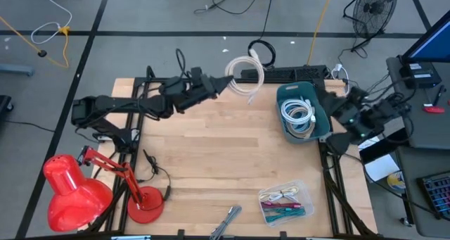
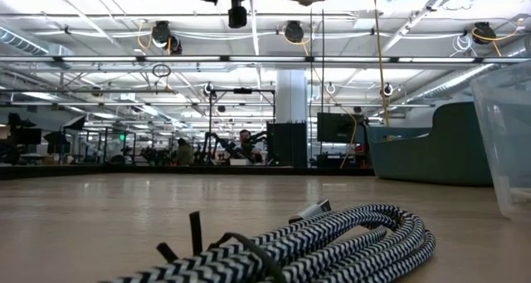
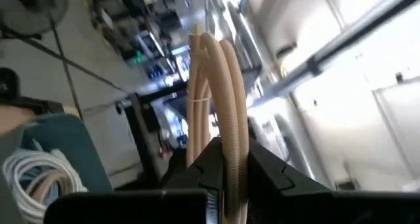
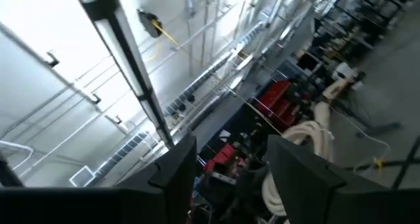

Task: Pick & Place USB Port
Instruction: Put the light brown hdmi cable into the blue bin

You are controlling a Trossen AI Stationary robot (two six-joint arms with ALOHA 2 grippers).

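Zebra-striped cable (image 2: 332, 241) lies closest on your counter (image 1: 211, 155). Your left gripper (image 1: 226, 84) is clenched on the cream cable coil (image 1: 246, 72), lifted beside the teal bin (image 1: 320, 117). Your right gripper (image 4: 230, 171), fingers parted and holding nothing, moves just past that bin.

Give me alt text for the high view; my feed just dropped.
The left hand holds a coiled beige cable raised beside the teal plastic bin, which holds white coiled cables. The right hand moves, open, at the wooden table's right edge. A red desk lamp stands front-left.
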